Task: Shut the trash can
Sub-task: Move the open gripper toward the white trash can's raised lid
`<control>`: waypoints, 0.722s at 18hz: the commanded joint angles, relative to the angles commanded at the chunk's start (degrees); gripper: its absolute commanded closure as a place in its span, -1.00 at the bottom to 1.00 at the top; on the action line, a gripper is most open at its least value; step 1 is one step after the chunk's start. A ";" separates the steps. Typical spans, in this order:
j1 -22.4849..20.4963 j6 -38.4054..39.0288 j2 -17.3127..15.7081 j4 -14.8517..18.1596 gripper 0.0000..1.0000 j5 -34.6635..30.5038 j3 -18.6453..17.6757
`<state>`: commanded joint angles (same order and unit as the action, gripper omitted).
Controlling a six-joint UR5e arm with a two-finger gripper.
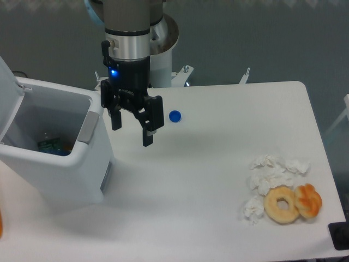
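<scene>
One robot arm hangs over a white bench (218, 180), its gripper (132, 128) poised just right of the trash can (60, 164), above the bench surface. The black jaws stand apart and hold nothing. The trash can, a large white bin, sits at the bench's left edge with its lid (8, 103) raised on the far left side, leaving the inside open to view; green and orange scraps lie at the bottom. A small blue bottle cap (175, 115) rests on the bench just right of the gripper. Well right of the trash can, near the bench's front right corner, crumpled white tissues (270, 174) lie beside a doughnut (282, 204) and a bread roll (308, 200).
</scene>
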<state>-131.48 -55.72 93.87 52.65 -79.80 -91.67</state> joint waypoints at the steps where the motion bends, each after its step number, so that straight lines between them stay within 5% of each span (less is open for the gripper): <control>1: 0.00 0.00 0.09 0.00 -1.00 0.00 0.00; 13: 0.00 0.70 0.09 -0.09 -1.00 0.00 0.53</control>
<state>-131.48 -55.02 93.96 52.56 -79.81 -91.14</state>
